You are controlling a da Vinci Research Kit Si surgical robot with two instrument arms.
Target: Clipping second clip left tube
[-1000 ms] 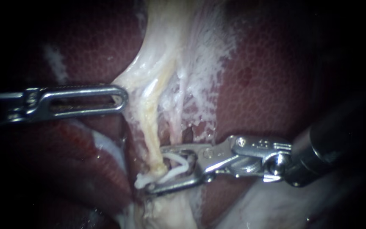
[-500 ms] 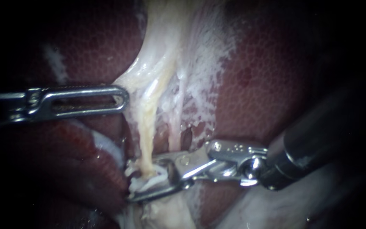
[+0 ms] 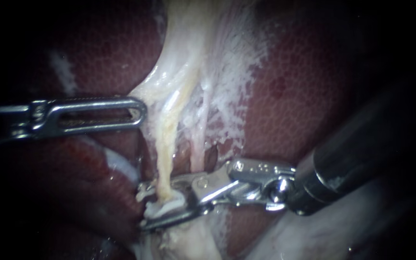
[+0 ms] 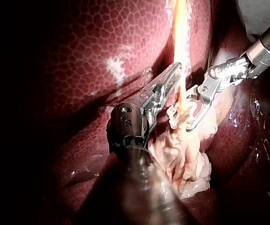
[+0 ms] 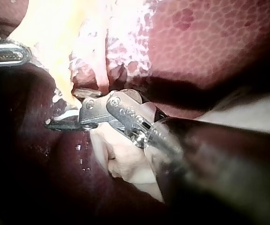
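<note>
Two instruments work at the strip of pale tissue (image 3: 188, 58) that runs down across the dark red liver (image 3: 290, 106). Our right instrument (image 3: 143, 207) comes in from the right and lies nearly level. Its jaws stand part-way apart with a white clip (image 3: 167, 207) seated between them, both jaws bearing on it. The left tube (image 3: 165, 154), a yellowish cord, drops from the pale tissue straight into that gap, so the white clip and the jaws sit around its lower end, one jaw on each side. Whether the white clip has locked closed on the left tube we cannot tell. Just beside the left tube, on the side nearer the right instrument's hinge, a thinner pinkish tube (image 3: 199, 144) runs down and passes behind the upper jaw. Our left instrument (image 3: 139, 113) reaches in level from the left, higher up and well apart from the white clip. Its slotted jaws lie together, and their tip pinches the edge of the pale tissue, which is drawn out to a point toward it. From the left wrist camera we see the left tube pass just beside that tip before it enters the right instrument's jaws.
</note>
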